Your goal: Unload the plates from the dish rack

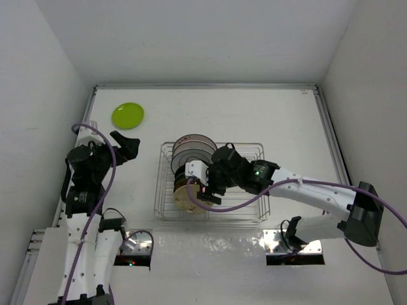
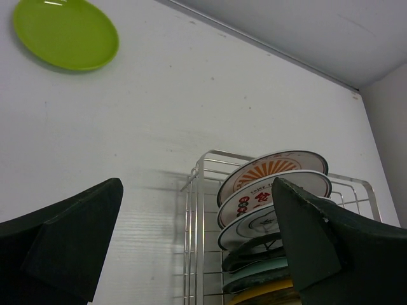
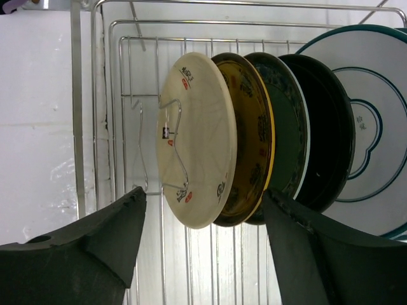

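Observation:
A lime green plate [image 1: 128,115] lies flat on the table at the far left; it also shows in the left wrist view [image 2: 67,35]. The silver wire dish rack [image 1: 245,210] holds several plates on edge [image 1: 191,149]. In the right wrist view a tan plate [image 3: 197,140] stands first, then a yellow-brown plate, a teal plate, a black plate [image 3: 324,140] and a white ringed plate [image 3: 369,127]. My right gripper [image 1: 205,190] [image 3: 203,244] is open over the rack, its jaws either side of the tan plate's edge. My left gripper [image 1: 130,147] [image 2: 197,248] is open and empty, left of the rack [image 2: 200,190].
White walls close in the table on the left, back and right. The arm bases and their mounts [image 1: 133,248] sit at the near edge. A purple cable [image 1: 305,184] runs along the right arm above the rack's near right corner.

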Available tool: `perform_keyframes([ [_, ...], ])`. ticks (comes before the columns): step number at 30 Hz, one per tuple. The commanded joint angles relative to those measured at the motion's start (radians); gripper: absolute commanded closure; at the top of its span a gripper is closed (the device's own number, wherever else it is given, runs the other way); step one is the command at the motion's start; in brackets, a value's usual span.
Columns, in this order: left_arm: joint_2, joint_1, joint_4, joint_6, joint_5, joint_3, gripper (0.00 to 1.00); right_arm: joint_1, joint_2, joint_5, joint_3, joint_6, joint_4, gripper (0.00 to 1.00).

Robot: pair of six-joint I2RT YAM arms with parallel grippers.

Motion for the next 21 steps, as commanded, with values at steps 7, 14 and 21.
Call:
perform_keyframes([
  [7, -0.007, -0.023, 0.046, 0.023, 0.033, 0.014, 0.00, 0.003, 0.068, -0.032, 0.016, -0.029, 0.072, 0.34],
  [14, -0.007, -0.031, 0.048, 0.023, 0.033, 0.013, 0.00, 0.003, 0.098, -0.066, 0.028, -0.027, 0.086, 0.45],
  [21, -0.001, -0.029, 0.049, 0.023, 0.035, 0.011, 0.00, 0.003, 0.135, -0.074, 0.032, -0.022, 0.110, 0.60],
])
